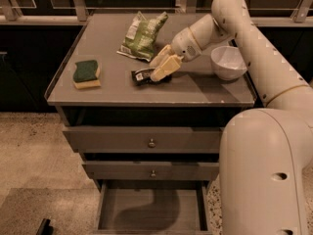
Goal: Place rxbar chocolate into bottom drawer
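- Small flat black snack-bar wrapper with white label patch, tilted, at the grey-brown bench, mid-front.
- Cream robot hand angled down at its right end, seemingly to grasp; clenched or released, cannot tell.
- Lowest grey-brown metal drawer open below, ready to receive it.

one high camera faces the cabinet front, jaws over its top.

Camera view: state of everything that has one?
gripper: at rxbar's right end, clenched or released, cannot tell
rxbar: tilted; gripped or not, cannot tell
bottom drawer: open, floor bare
middle drawer: shut
top drawer: shut
bowl: upright
sponge: green side up
chip bag: lying crumpled
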{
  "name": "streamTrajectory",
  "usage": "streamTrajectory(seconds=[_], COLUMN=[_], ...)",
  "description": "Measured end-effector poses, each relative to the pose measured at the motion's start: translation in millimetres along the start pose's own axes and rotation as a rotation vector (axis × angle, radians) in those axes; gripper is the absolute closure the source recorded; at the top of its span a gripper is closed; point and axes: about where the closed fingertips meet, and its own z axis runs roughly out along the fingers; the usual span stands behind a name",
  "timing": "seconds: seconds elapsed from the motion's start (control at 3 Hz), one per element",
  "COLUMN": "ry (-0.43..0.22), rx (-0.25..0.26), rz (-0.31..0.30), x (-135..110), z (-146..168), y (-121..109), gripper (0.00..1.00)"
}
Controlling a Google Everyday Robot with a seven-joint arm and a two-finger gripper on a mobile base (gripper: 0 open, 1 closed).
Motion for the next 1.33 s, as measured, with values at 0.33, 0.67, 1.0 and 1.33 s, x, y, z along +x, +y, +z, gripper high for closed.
streamTrajectory(seconds=[0.33,0.67,1.0,1.33], ry=[-0.011,-0.038,-0.099,-0.193], rx=[-0.008,0.064,0.24,0.355], rz=[0.038,0.077,0.065,0.042], x=[1,-9,-60,-121], z=[1,-25,-80,-101], y=[12,39,87,150], gripper=[1.0,1.0,1.0,1.0])
